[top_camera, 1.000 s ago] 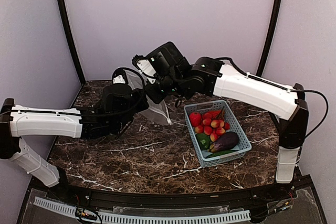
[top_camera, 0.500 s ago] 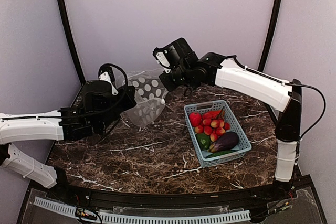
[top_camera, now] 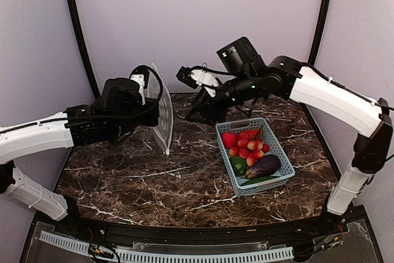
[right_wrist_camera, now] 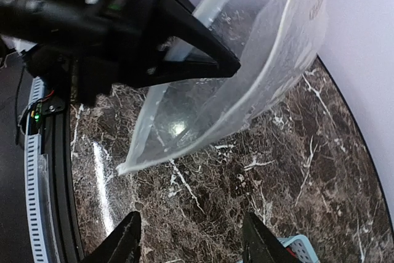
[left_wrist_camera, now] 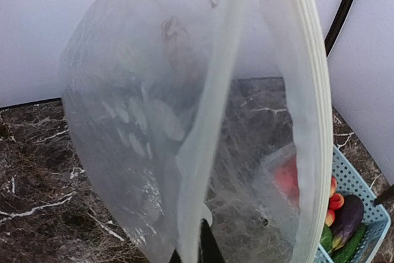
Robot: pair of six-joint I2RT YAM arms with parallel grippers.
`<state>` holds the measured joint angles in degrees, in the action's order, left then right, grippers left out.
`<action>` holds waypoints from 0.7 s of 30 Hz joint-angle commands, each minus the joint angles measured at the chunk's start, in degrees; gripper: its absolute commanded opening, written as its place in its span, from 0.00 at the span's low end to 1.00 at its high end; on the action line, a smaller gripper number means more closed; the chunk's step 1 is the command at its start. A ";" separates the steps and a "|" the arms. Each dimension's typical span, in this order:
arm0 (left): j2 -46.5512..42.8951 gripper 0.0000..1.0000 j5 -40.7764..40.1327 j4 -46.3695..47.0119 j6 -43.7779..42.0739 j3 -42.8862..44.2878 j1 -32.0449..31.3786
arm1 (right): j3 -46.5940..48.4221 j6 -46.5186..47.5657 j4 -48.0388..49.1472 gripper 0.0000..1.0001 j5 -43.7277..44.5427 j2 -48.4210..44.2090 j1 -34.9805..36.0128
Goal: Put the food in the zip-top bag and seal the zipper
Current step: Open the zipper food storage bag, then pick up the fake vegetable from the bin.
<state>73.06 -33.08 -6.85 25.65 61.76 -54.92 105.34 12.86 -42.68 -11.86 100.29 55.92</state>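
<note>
The bag (top_camera: 163,114) hangs in the air over the left half of the bench (top_camera: 154,183), pinched at one edge by the left fingers (right_wrist_camera: 204,53), which are clenched on the plastic. Its long axis runs nearly upright, and from above it shows edge-on, so its broad dotted faces turn left and right. One of them looks toward the basket (top_camera: 266,186). Whether its lowest corner touches the bench I cannot tell. No food (top_camera: 246,143) is inside it: the red pieces, the eggplant (top_camera: 265,165) and the green pieces all lie in the basket, well apart from the bag on the right side. The right fingers (top_camera: 196,114) stand between the two, just beside the bag and above the basket's far corner, spread apart and empty. The wrist view shows nothing between them. The coming move likely turns on this line-up — the bag to the left of the right fingers, the food just to their right and below. The right arm is clearly the nearer to the food, so it looks placed either to draw the mouth open or to fetch the first piece while the left holds the bag up.
</note>
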 commanded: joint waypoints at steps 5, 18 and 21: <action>5.66 0.01 9.12 -12.13 -17.81 4.68 4.69 | -21.91 11.90 0.85 0.55 -13.09 -14.16 -13.09; 25.74 0.01 38.00 -30.48 -38.65 24.60 5.76 | -32.82 29.45 -12.56 0.45 -16.30 -15.18 -28.56; 26.34 0.01 45.69 -28.23 -35.44 22.63 5.97 | -36.28 36.29 -13.91 0.45 -13.27 -17.04 -30.30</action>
<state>98.59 -1.43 -31.09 -9.54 85.36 -49.32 71.94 39.03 -51.55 -25.82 84.71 27.75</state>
